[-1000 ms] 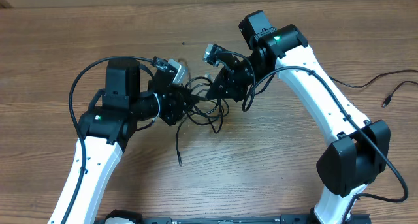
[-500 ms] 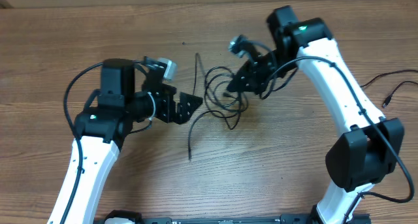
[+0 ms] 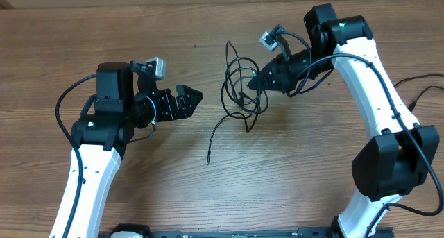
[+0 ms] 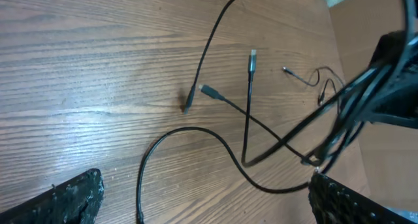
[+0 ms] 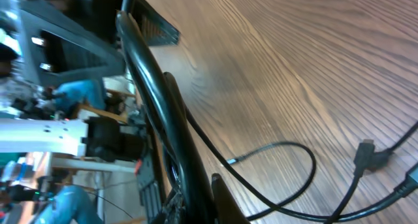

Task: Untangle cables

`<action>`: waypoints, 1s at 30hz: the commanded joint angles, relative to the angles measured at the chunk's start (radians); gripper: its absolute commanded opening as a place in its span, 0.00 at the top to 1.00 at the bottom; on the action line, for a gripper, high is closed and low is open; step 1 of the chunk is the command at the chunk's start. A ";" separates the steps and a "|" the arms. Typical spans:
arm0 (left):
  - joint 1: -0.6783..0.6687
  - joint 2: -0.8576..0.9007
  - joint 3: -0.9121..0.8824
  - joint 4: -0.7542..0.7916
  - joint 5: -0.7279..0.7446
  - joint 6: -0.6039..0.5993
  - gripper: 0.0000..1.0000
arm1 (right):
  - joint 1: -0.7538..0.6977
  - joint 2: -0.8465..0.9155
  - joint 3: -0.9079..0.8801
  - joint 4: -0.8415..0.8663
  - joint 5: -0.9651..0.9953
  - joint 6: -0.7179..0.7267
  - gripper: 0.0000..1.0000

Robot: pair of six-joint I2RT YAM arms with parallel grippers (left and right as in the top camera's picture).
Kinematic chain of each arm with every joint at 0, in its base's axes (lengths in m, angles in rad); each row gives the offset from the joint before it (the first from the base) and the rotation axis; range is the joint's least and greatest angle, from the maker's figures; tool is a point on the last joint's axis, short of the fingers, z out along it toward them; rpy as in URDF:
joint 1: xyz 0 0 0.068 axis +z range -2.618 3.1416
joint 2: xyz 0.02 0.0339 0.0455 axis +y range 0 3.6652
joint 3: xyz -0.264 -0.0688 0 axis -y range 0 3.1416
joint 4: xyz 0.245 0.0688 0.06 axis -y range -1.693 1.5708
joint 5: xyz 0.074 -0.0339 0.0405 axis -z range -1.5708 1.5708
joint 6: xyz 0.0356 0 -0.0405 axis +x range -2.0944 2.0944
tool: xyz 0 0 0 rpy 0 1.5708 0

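The cables (image 3: pixel 239 92) are thin black cords looped in a loose bundle at the table's middle, and one free end trails down to the front (image 3: pixel 209 160). My right gripper (image 3: pixel 254 83) is shut on the bundle's right side and holds it partly lifted. My left gripper (image 3: pixel 189 103) stands open to the left of the bundle, apart from it. In the left wrist view the cables (image 4: pixel 248 119) cross the wood ahead of the wide-spread fingers (image 4: pixel 72 198), with silver-tipped plugs showing. The right wrist view shows a cord (image 5: pixel 153 80) running up from my shut gripper (image 5: pixel 212 208).
Another thin black cord with a small plug (image 3: pixel 411 107) lies at the table's right edge, past the right arm. The arms' own thicker black cables loop beside each arm. Bare wooden tabletop (image 3: pixel 291 168) stretches in front of the bundle.
My left gripper opened, let go of the cables and drew back to the left. The right gripper moved right and away, pulling the bundle with it.
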 commanded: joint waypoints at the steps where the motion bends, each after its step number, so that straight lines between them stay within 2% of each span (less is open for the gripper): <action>1: 0.000 -0.001 0.019 -0.002 -0.007 -0.031 0.00 | 0.004 -0.040 0.013 0.003 -0.138 -0.005 0.96; 5: 0.000 -0.001 0.019 -0.004 -0.004 0.027 0.00 | 0.004 -0.040 0.013 0.003 -0.218 -0.005 0.96; 9: 0.000 -0.001 0.019 -0.004 0.065 0.130 0.00 | 0.004 -0.040 0.013 0.003 -0.221 -0.004 0.96; 15: 0.000 -0.001 0.019 -0.003 0.137 0.199 0.00 | 0.004 -0.040 0.013 0.002 -0.220 -0.004 0.96; 21: 0.000 -0.001 0.019 0.022 0.229 0.289 0.07 | 0.004 -0.040 0.013 0.010 -0.217 -0.005 0.96; 30: 0.000 -0.001 0.019 0.105 0.286 0.340 0.00 | 0.004 -0.040 0.013 0.015 -0.217 -0.006 0.96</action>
